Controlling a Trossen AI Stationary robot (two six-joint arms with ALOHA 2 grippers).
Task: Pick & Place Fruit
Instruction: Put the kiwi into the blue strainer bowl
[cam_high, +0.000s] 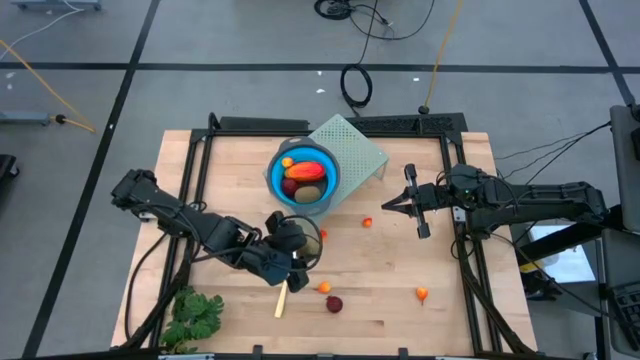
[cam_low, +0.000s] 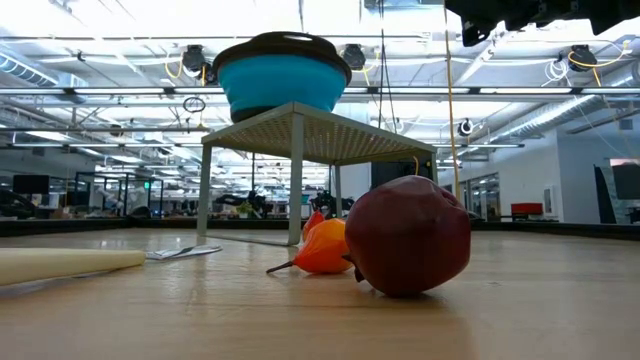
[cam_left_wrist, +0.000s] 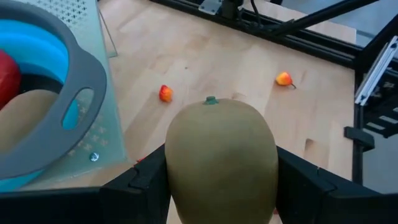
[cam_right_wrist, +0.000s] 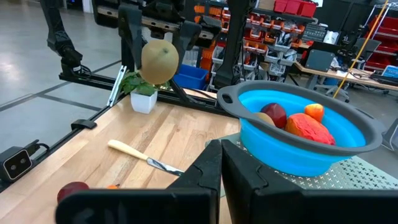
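I see the brown-green oval fruit (cam_left_wrist: 222, 158) clamped between my left gripper's (cam_high: 292, 243) fingers (cam_left_wrist: 140, 186) – arm stretched high above the desk (cam_high: 390, 290); right gripper's (cam_high: 394, 204) fingers are closed, empty.

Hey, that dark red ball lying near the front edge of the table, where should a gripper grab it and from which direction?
Grip the dark red ball across its widest middle, coming straight down from above. It is round and sits free on the table, though a small orange piece lies close beside it, so I would set the fingers clear of that side.
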